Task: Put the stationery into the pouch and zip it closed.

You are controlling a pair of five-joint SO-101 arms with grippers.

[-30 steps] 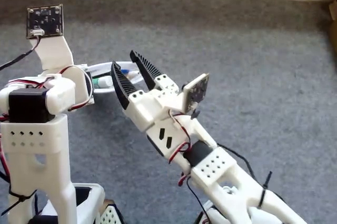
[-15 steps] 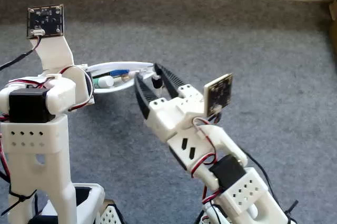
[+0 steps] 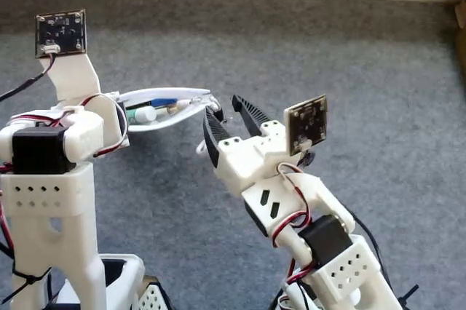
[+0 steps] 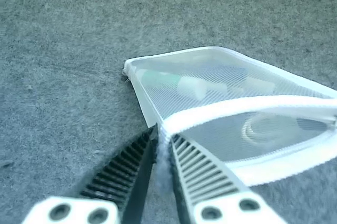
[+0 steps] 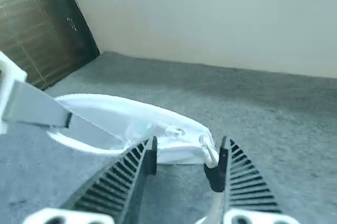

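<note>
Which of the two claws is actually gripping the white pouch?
The left gripper, pinched shut on the rim of the pouch at one end. The right gripper stands open at the other end, gripping nothing.

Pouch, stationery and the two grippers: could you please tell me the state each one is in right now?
pouch: unzipped, mouth gaping, held up above the carpet.
stationery: inside the pouch.
left gripper: shut on the pouch's rim at one end.
right gripper: open, at the pouch's other end.
</note>
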